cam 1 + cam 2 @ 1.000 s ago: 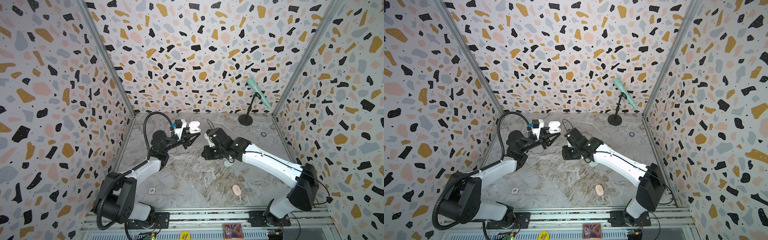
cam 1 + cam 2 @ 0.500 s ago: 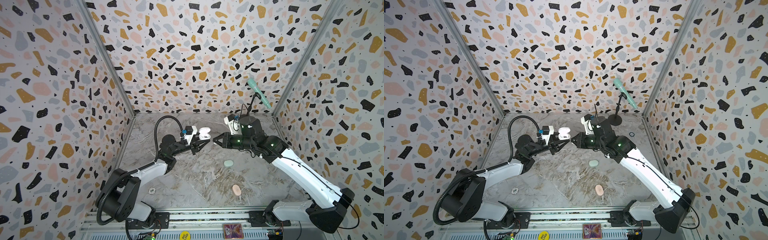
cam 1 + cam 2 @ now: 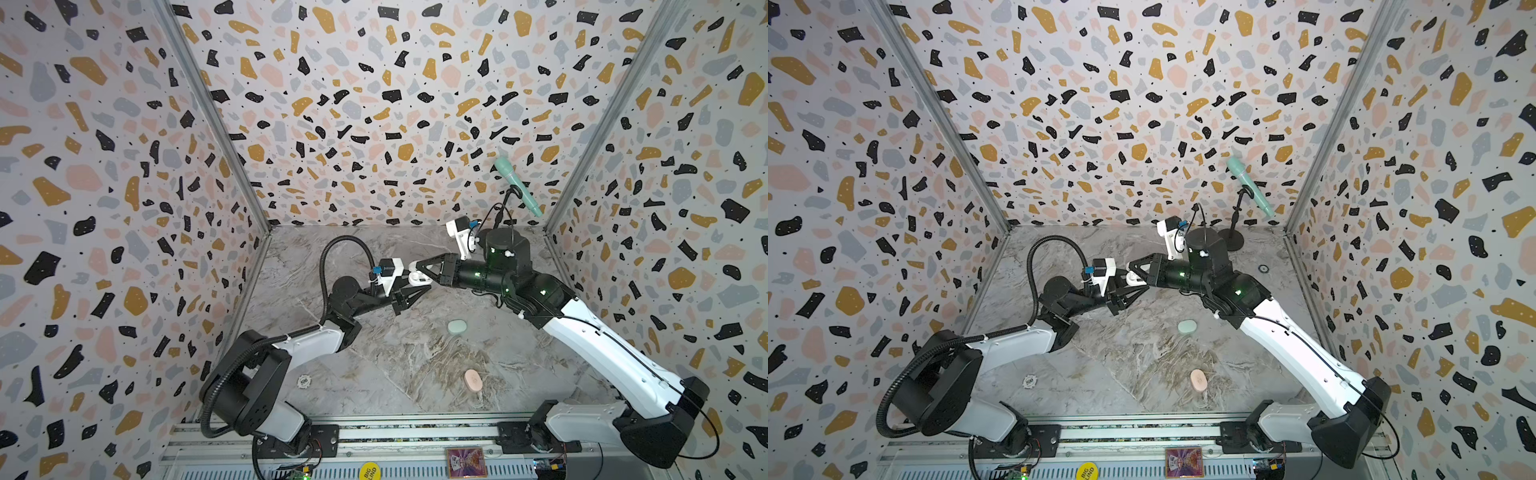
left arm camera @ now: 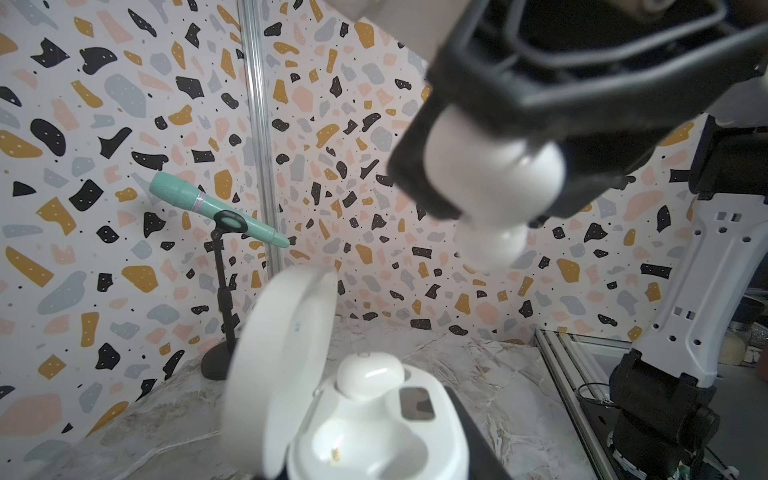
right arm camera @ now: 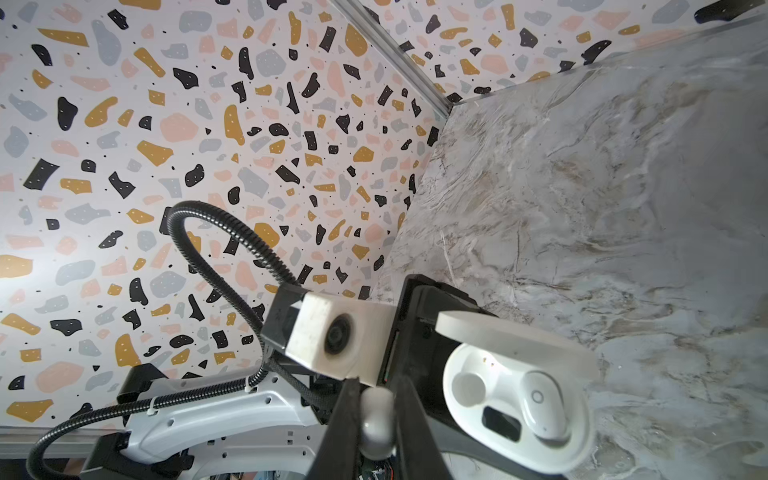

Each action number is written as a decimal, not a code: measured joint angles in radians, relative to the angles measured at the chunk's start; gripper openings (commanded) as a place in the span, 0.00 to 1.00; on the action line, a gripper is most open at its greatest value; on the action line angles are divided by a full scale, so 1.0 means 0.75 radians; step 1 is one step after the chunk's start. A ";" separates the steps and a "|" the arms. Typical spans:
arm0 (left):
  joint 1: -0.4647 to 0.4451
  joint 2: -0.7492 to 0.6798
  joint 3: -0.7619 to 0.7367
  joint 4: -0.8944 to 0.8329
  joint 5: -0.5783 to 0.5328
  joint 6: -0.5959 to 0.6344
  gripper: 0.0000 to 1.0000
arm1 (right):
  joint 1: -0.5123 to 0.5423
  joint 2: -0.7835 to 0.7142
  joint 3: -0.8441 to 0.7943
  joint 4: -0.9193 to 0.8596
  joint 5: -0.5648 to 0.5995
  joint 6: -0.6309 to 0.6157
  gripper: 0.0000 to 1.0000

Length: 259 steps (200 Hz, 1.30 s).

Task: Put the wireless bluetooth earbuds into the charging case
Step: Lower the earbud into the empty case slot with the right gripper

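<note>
One earbud (image 5: 377, 424) sitting pinched in right gripper (image 5: 376, 392), near open case (image 5: 515, 415) which left gripper (image 3: 411, 289) is clamping. I'm judging it light, slick; holding its flanks, aiming at empty socket (image 5: 468, 386).
</note>
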 measured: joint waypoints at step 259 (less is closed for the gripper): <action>-0.021 -0.040 0.000 0.041 -0.025 -0.024 0.33 | 0.033 0.025 -0.113 0.161 0.022 0.052 0.14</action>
